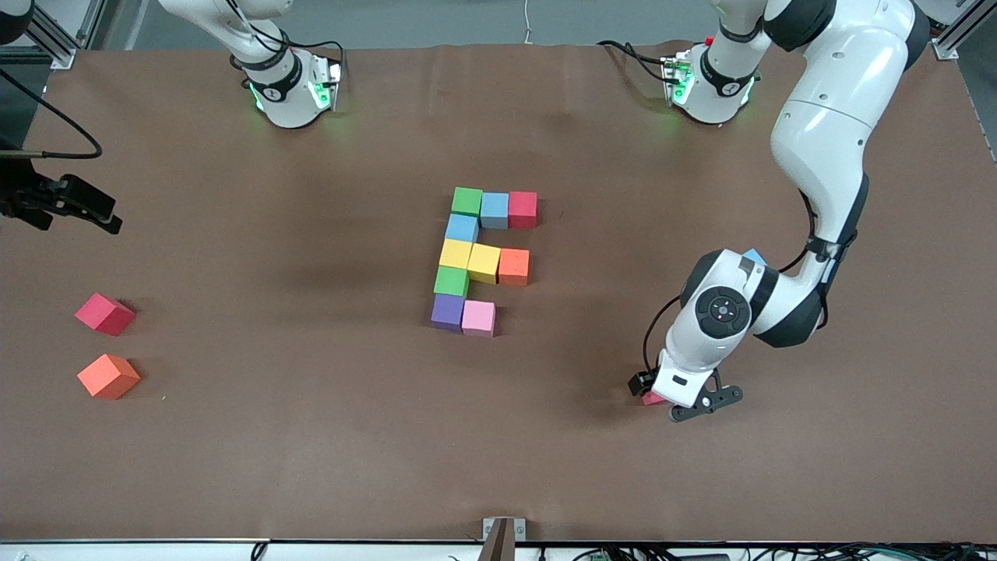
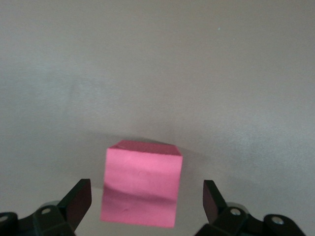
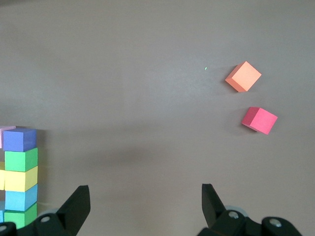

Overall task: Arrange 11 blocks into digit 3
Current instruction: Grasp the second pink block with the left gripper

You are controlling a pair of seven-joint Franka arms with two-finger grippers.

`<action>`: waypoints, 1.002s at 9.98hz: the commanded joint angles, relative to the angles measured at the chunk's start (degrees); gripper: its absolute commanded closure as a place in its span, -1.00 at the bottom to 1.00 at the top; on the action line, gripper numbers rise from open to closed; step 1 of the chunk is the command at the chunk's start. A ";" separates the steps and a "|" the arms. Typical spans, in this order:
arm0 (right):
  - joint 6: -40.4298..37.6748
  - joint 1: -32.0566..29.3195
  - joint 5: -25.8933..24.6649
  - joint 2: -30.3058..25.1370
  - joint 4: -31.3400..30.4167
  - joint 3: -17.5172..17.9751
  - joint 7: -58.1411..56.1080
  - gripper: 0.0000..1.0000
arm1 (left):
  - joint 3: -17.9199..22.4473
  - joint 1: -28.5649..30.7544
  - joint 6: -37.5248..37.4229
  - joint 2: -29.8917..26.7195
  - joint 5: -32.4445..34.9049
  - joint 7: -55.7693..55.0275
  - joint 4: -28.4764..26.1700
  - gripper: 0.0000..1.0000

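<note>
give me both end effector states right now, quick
Left end effector: open, fingers above a pink block, not gripping it.
Right end effector: open, holding nothing, over bare table.

- A partly built digit 3 (image 1: 479,261) is seen at the middle of the table, made of ten touching foam cubes.
- The bar farthest from the front camera is formed by green, blue and red cubes.
- A blue cube joins it to the middle bar of two yellow cubes and an orange one.
- A green cube joins that to a purple cube and a pink one.
- A red block (image 1: 104,314) and an orange block (image 1: 108,376) lie apart toward the right arm's end, both turned askew.
- A pink block (image 2: 141,189) rests flat on the table toward the left arm's end.
</note>
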 commanded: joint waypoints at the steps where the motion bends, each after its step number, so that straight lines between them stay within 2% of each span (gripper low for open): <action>1: -0.52 -0.55 0.27 -0.28 0.30 0.30 0.05 -1.00 | 0.08 0.61 1.82 0.68 0.57 1.42 -0.50 -0.99; 3: -0.52 -0.46 0.36 -0.28 0.38 0.30 3.12 -1.00 | 0.08 0.70 2.43 0.77 0.66 2.21 -0.76 -0.99; 4: -0.43 -0.29 0.36 -0.20 0.30 0.39 3.13 -1.00 | 0.17 0.70 2.43 0.77 0.57 2.13 -0.76 -0.78; 5: -0.34 -0.20 0.36 -0.20 0.21 0.39 3.22 -1.00 | 0.08 0.87 2.43 0.68 0.57 2.04 -0.85 -0.29; 6: -0.08 -0.20 0.36 -0.20 0.21 0.39 3.22 -1.00 | 0.08 1.22 2.43 0.51 0.57 2.04 -1.55 0.10; 9: 0.10 -0.46 0.44 -0.20 0.21 0.39 3.13 -1.00 | -0.44 1.23 1.91 -1.42 -0.47 -2.07 -1.47 0.44; 10: -0.16 -0.55 0.44 -0.20 0.21 0.39 3.22 -1.00 | -0.79 0.62 1.21 -2.56 -1.96 -7.40 -1.21 0.44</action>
